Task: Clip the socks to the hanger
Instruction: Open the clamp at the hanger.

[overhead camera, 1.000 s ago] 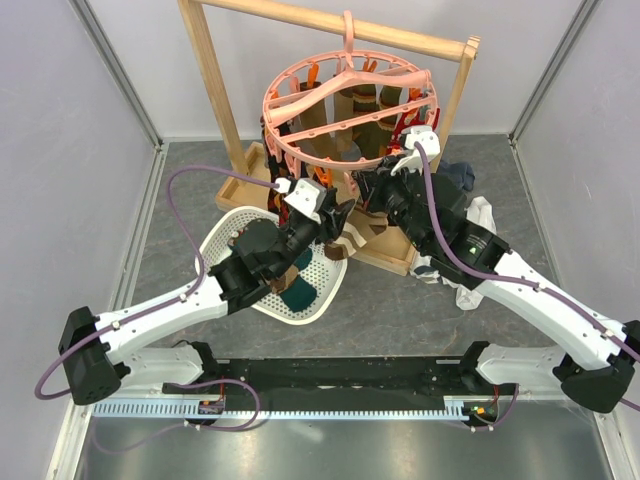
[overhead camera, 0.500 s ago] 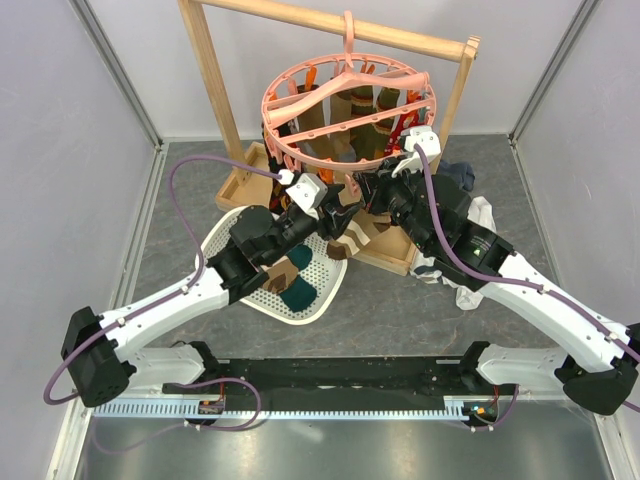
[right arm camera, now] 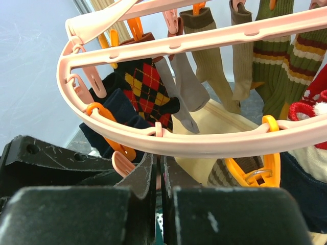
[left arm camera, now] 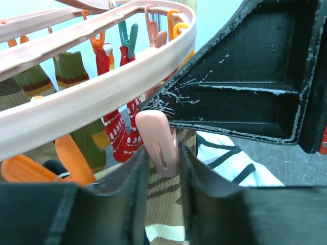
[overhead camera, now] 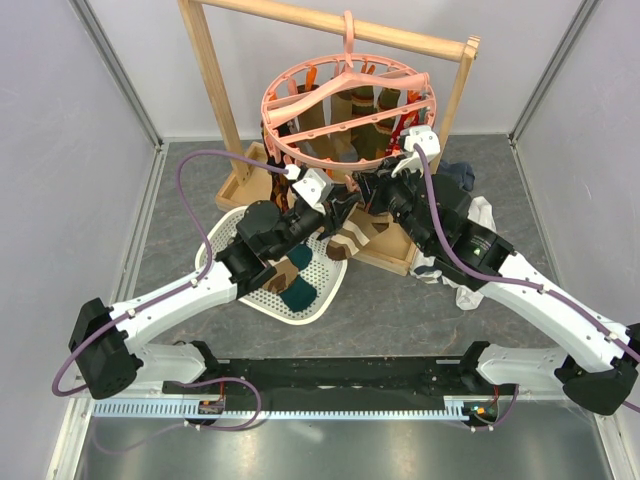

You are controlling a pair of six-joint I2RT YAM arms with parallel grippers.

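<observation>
The pink ring hanger [overhead camera: 300, 95] hangs from the wooden rack with several socks clipped to it. Both grippers meet under its front rim. My left gripper [overhead camera: 338, 205] [left arm camera: 163, 155] has its fingers close together in front of the ribbed cuff of a brown-striped sock [left arm camera: 166, 196] [overhead camera: 352, 240], which dangles below. A pink clip [left arm camera: 158, 140] hangs down between those fingers. My right gripper [overhead camera: 365, 188] [right arm camera: 158, 161] is pinched shut just under the ring [right arm camera: 204, 143], with a sliver of that pink clip between its fingers.
The wooden rack frame [overhead camera: 210, 70] stands at the back. The white mesh basket [overhead camera: 232, 232] lies under the left arm with a teal sock [overhead camera: 297, 296] inside. White and grey garments [overhead camera: 470, 250] lie at the right. Orange clips [right arm camera: 255, 173] flank the right fingers.
My left gripper has moved only slightly at the ring's front rim beside the right gripper. The right arm has hardly moved.
</observation>
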